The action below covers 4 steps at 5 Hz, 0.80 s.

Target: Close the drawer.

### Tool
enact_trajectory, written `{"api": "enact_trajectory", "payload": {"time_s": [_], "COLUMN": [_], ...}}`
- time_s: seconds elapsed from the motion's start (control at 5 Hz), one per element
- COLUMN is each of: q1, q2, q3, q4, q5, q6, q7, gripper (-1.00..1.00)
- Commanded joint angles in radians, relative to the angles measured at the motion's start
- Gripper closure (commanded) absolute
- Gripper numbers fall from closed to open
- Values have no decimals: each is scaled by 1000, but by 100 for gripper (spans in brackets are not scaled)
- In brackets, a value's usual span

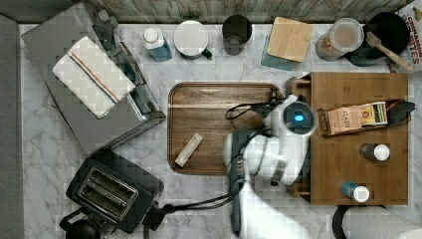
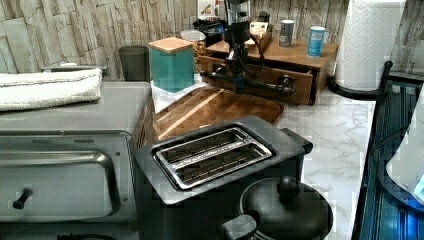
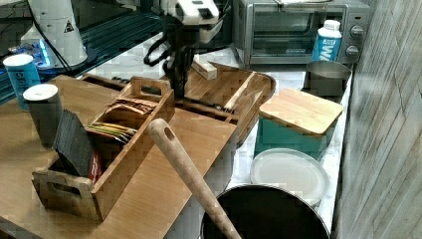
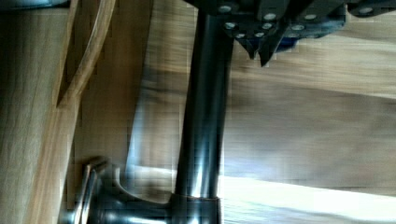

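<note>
Black domed pot lid [image 2: 285,205] sits nearest in the left view, with the black two-slot toaster [image 2: 215,155] behind it and the dark rounded-corner wooden serving tray [image 2: 215,107] beyond that. Farther back, the shallow light-brown wooden drawer [image 2: 270,74] stands a little way out of its bamboo-coloured box [image 2: 300,52], with its front facing the tray. The gripper [image 2: 239,86] hangs at the drawer front, close against the dark metal bar handle [image 4: 203,116]. The gripper is all but clenched. The closing push looks to be in hand but not finished. The next move calls for a straight, level shove on the front toward the box until it sits flush.
</note>
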Motion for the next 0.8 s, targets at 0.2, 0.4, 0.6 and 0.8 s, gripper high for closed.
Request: {"api": "enact_trajectory", "payload": {"time_s": [0.2, 0.4, 0.6, 0.8], "q1": [-151, -144, -128, -123], "q2": [-129, -129, -129, -128], "q3": [-145, -152, -168, -173], "q4": [32, 32, 32, 31], "q5": [-8, -7, -4, -3], "q6": [159, 159, 159, 159], "q7": [20, 19, 17, 16], "gripper": [100, 100, 100, 100]}}
